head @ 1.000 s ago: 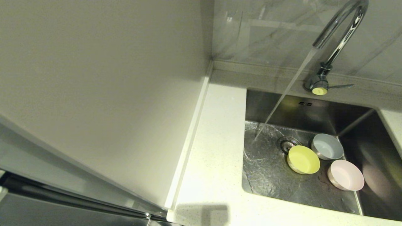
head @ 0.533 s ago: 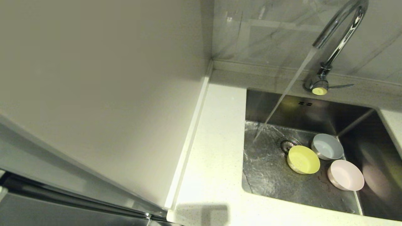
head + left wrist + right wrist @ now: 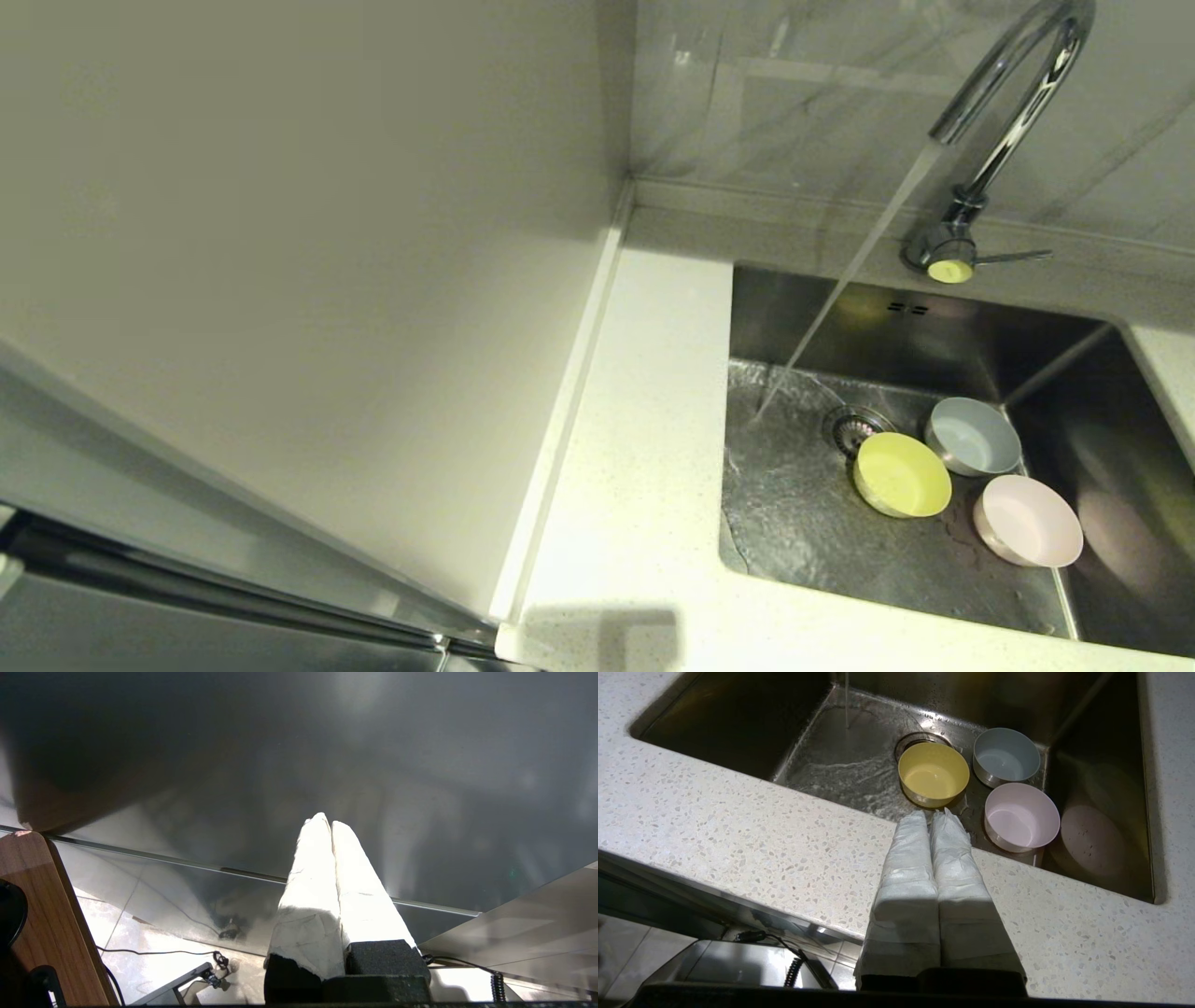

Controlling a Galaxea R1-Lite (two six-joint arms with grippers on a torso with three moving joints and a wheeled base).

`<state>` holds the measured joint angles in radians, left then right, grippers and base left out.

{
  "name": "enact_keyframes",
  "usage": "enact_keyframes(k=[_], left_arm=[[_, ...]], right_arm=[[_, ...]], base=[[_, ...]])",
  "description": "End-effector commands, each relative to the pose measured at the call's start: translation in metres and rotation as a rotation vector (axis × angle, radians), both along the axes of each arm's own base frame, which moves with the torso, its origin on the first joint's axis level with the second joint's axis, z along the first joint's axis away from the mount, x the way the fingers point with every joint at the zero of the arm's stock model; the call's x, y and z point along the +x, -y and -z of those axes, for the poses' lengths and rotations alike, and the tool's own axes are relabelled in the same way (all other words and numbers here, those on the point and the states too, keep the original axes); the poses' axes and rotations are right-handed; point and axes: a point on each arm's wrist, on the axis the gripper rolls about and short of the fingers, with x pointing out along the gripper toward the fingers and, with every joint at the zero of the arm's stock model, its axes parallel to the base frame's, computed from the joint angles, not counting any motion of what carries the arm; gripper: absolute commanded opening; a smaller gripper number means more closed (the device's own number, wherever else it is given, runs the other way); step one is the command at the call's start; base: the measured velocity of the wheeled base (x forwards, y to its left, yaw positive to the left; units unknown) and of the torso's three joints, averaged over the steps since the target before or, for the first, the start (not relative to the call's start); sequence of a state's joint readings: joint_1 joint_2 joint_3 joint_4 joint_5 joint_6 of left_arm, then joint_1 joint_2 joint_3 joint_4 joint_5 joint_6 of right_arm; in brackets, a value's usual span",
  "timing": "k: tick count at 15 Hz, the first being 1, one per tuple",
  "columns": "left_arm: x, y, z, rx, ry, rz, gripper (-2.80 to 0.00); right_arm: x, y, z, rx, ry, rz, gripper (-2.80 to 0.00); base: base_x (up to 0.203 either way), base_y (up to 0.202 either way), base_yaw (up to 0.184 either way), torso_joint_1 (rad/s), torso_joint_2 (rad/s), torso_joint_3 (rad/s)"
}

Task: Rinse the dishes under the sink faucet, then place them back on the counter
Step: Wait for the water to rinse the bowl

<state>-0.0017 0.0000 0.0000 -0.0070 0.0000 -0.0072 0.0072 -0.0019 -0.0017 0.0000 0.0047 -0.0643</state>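
We see three round, smooth bowls, yellow-green (image 3: 902, 474), grey-blue (image 3: 973, 436) and pink (image 3: 1027, 520), sitting in the shiny steel sink (image 3: 822, 523). Water pours from the curved faucet (image 3: 1004, 112). Our right tool (image 3: 930, 814), fingers together, waits over the speckled surface (image 3: 635, 448). Our left tool (image 3: 327, 820) is pressed together too.

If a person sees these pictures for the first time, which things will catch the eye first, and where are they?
The running stream of water falls from the chrome gooseneck faucet onto the left part of the steel sink floor, missing the dishes. Three small bowls cluster beside the drain: the yellow-green bowl nearest it, the grey-blue bowl behind, the pink bowl on the right. The right gripper waits shut and empty over the speckled counter edge.
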Motion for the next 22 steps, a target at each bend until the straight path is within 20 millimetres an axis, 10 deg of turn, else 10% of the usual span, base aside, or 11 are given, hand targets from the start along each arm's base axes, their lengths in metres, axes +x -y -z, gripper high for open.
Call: enact_keyframes(k=[1,22], left_arm=[[0.0002,0.0,0.0008,0.0,-0.002,0.0,-2.8],[0.0002,0.0,0.0008,0.0,-0.002,0.0,-2.8]], right_arm=[[0.0002,0.0,0.0,0.0,-0.002,0.0,-2.8],[0.0002,0.0,0.0,0.0,-0.002,-0.002,-2.8]], base=[[0.0,0.0,0.0,0.0,0.0,0.0],[0.0,0.0,0.0,0.0,0.0,0.0]])
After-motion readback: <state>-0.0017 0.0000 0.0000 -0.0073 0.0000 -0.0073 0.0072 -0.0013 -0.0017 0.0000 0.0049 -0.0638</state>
